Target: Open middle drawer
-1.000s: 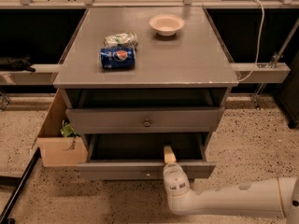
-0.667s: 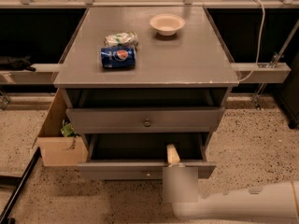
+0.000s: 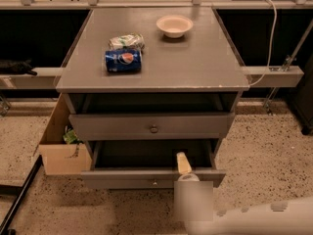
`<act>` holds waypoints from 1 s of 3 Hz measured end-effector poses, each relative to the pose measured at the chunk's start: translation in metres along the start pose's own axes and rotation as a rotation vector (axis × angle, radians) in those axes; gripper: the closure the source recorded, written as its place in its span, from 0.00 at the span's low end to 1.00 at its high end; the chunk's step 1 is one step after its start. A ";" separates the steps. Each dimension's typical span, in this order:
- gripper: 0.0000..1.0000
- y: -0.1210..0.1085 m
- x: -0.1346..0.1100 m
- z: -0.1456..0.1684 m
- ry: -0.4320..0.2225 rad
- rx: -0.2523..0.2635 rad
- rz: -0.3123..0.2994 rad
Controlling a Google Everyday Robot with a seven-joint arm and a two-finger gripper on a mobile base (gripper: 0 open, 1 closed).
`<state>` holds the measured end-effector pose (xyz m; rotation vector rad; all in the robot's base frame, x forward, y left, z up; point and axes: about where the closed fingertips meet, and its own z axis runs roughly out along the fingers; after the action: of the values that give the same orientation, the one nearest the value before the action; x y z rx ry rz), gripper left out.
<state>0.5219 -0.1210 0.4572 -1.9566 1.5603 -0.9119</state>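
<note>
The grey cabinet [image 3: 195, 67] has a tall top drawer front [image 3: 112, 127] with a round knob, standing slightly out. Below it the middle drawer [image 3: 122, 179] is pulled out, its dark inside showing and its small knob [image 3: 154, 182] at centre. The lowest drawer is hidden under it. My gripper [image 3: 184, 164] comes up from the bottom right. Its cream tip reaches over the top edge of the middle drawer's front, right of the knob. My white arm [image 3: 244, 217] runs off towards the lower right.
On the cabinet top lie a blue Pepsi can [image 3: 122, 60], a crumpled bag [image 3: 126, 41] and a white bowl [image 3: 174, 25]. An open cardboard box [image 3: 61, 151] stands on the speckled floor left of the cabinet. A dark bar [image 3: 17, 199] lies at the lower left.
My gripper and arm have shifted slightly to the right along the middle drawer's front edge. The drawer itself stays pulled out by the same amount.
</note>
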 end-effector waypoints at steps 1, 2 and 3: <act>0.00 -0.004 0.002 0.006 -0.030 -0.027 -0.015; 0.00 -0.002 0.006 0.019 -0.097 -0.071 -0.075; 0.00 0.002 0.002 0.024 -0.199 -0.077 -0.153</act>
<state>0.5391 -0.1242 0.4400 -2.1719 1.3677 -0.6992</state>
